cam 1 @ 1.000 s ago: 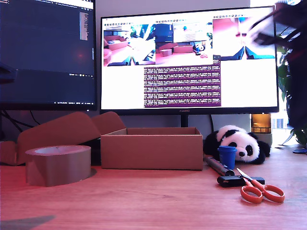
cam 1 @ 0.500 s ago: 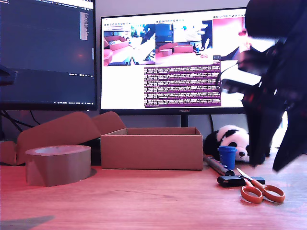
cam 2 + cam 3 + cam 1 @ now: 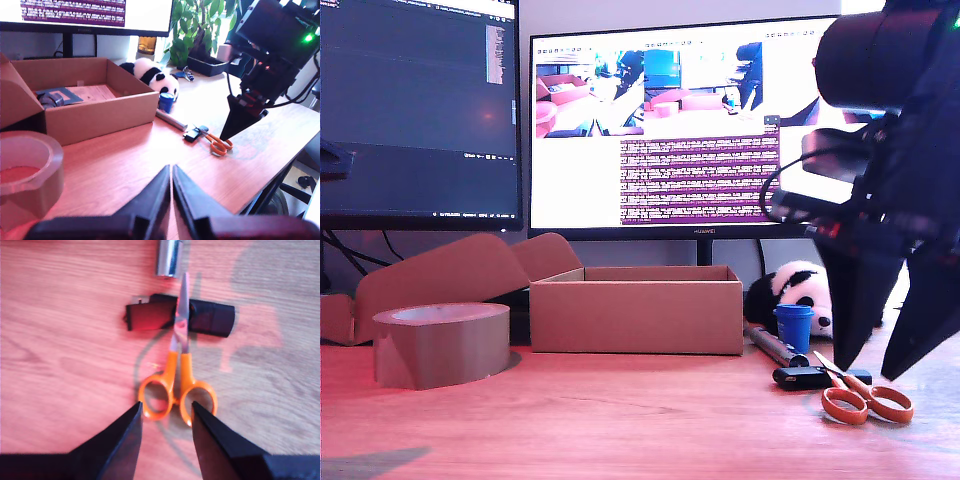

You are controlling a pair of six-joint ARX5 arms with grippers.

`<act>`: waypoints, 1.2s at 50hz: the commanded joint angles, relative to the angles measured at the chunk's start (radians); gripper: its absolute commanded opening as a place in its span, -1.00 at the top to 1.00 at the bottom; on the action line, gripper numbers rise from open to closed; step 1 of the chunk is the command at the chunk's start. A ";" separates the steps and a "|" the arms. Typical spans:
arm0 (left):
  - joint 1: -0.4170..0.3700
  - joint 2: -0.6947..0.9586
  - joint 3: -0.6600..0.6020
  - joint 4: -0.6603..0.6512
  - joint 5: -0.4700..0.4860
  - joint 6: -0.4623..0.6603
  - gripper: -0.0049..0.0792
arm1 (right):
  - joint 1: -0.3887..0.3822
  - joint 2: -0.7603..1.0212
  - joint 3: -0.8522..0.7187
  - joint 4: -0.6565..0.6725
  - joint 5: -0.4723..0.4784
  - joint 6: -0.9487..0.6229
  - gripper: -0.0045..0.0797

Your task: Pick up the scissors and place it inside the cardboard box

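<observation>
I am hovering my second gripper point(image 3: 165, 416), jaws apart, over the scissors point(image 3: 177, 390) lying ungrasped; the cardboard box point(image 3: 636, 312) is waiting, my first gripper point(image 3: 171, 186) idling closed.

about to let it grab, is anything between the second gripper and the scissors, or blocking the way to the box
Nothing visible separates my second gripper from the scissors: its open fingers hang just above the orange handles. The blades lie across a black stick-shaped gadget. Toward the cardboard box stand a blue cup and a metal tube, both low enough to lift over.
</observation>
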 commanded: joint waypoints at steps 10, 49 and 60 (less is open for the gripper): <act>-0.005 0.005 -0.016 -0.027 -0.002 0.005 0.94 | 0.006 0.054 0.010 0.017 0.010 -0.025 0.26; -0.004 0.005 -0.016 -0.027 -0.002 0.005 0.94 | 0.011 0.112 0.010 0.013 0.027 -0.050 0.53; -0.004 0.005 -0.016 -0.026 -0.003 0.005 0.94 | 0.019 0.112 0.010 -0.031 0.047 -0.049 0.60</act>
